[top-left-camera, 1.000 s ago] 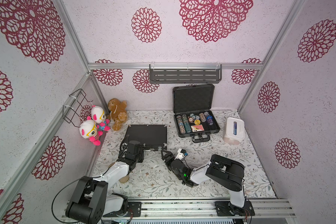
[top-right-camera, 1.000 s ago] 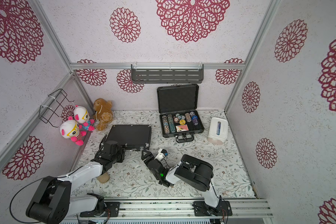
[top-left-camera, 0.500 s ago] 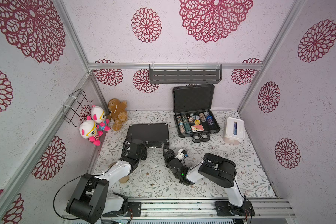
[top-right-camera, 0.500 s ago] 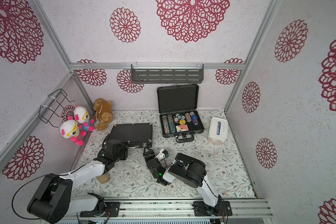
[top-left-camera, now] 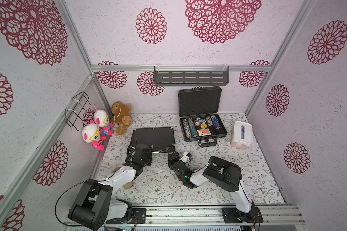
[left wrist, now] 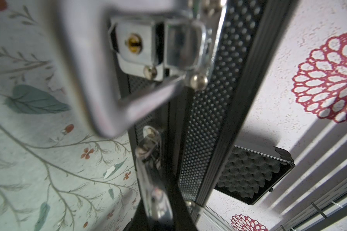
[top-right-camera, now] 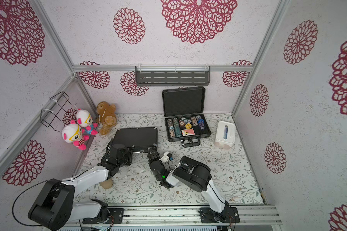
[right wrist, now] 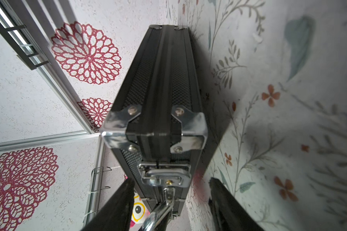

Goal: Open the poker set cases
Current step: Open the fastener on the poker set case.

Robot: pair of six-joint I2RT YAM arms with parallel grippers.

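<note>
The thin black case [top-left-camera: 153, 136] lies flat and closed on the table [top-left-camera: 208, 180], left of the thicker case [top-left-camera: 199, 102] (already open at the back, chips [top-left-camera: 190, 128] showing). It looks stiff, metal-cornered and likely heavy enough to stay put, though smooth enough to slide. The left claw [top-left-camera: 149, 151] is clenched at its front edge by the handle [left wrist: 84, 66], on what I cannot tell, while the right claw [right wrist: 170, 180] is released, its 2 fingers [right wrist: 118, 200] straddling the right latch [right wrist: 165, 177], the sensible place to take hold.
</note>
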